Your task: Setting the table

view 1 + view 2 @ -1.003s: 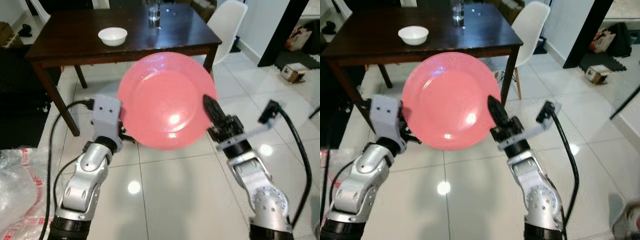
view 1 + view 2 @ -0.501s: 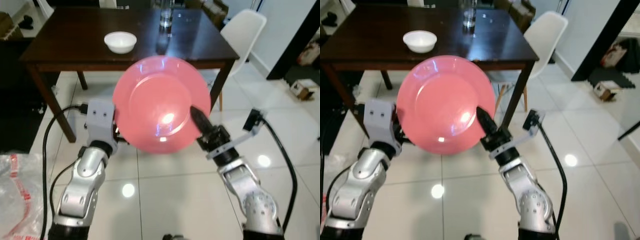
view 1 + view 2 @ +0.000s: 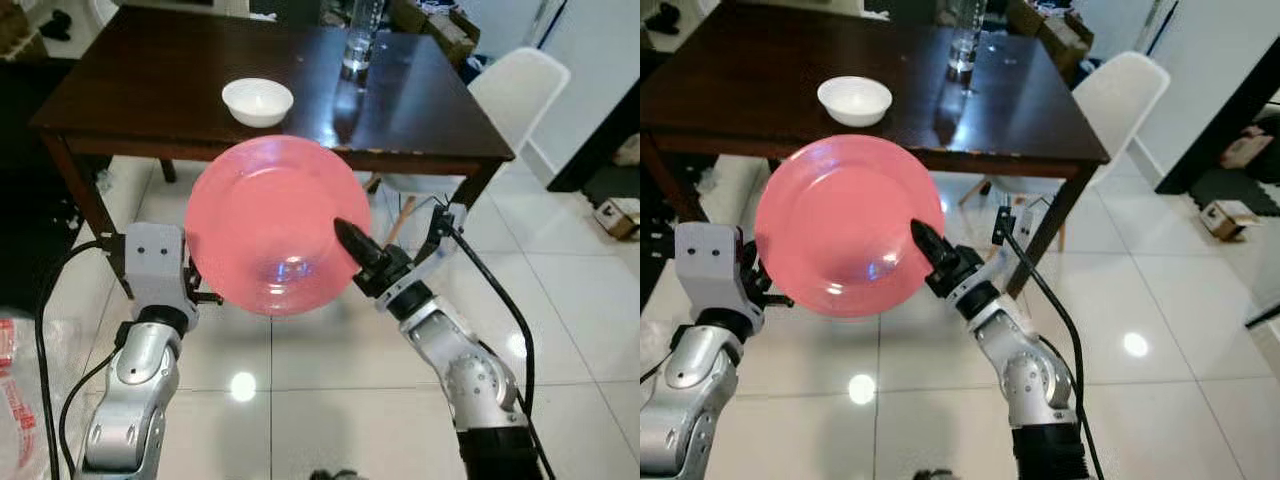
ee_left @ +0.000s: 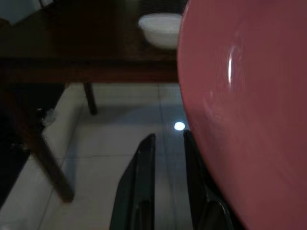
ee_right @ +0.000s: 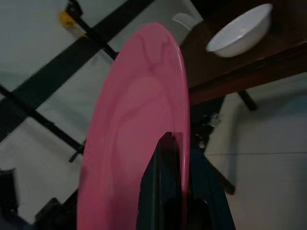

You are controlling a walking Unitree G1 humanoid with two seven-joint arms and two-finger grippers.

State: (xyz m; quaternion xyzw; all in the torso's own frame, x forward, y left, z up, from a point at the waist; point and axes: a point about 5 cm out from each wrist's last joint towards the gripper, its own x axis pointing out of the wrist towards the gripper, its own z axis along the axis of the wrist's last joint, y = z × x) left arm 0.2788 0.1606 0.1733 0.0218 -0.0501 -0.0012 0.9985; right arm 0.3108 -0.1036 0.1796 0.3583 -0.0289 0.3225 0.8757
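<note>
Black fingers of the right pincer [image 3: 352,243] pinch one pink plate [image 3: 265,225] at its 3 o'clock rim; the left pincer [image 4: 165,143] sits nearly closed beside the 9 o'clock edge. At 12 o'clock, one table [image 3: 150,85] carries one white bowl [image 3: 258,101] and one glass [image 3: 359,50].

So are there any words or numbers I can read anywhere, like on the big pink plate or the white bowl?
None can be read.
Round pink plastic plate: plain, no print.
Small white bowl on the dark wooden table: plain.
Crinkly clear plastic bag on the floor: red marks, too blurred to read.
</note>
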